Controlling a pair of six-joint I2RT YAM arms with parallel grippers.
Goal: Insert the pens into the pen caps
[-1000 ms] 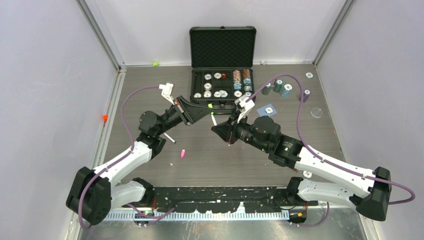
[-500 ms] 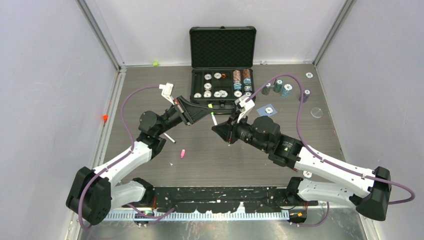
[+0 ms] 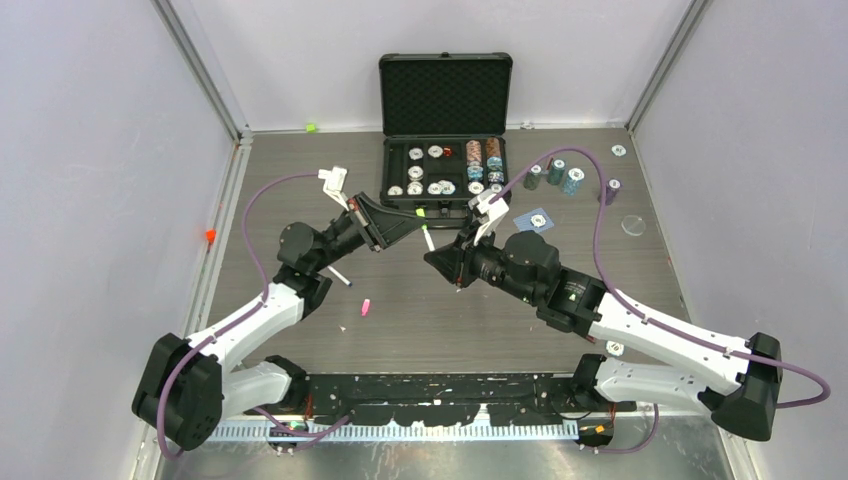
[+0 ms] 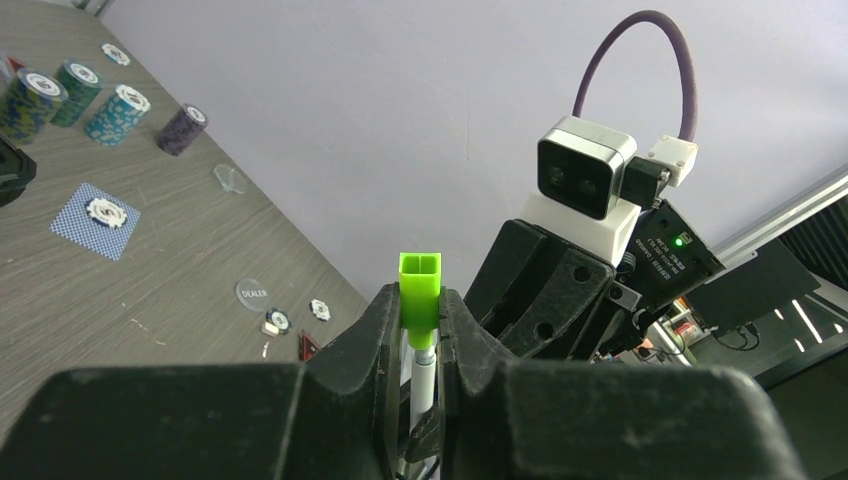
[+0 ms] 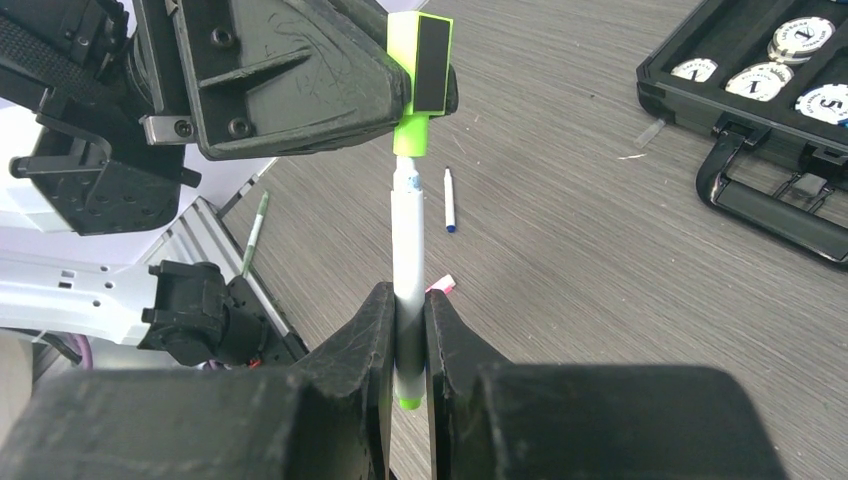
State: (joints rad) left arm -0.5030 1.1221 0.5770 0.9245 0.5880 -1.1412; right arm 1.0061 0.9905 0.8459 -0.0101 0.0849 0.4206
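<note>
At R wrist: pen (image 5: 407, 250) meets cap (image 5: 409, 125).

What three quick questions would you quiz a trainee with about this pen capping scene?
1. True or false: the left end effector grips the green cap.
2. What grips the white pen? A the left end effector, B the right end effector, C nothing.
3. What colour is the loose cap lying on the table?
Key: 1 true; 2 B; 3 pink.
</note>
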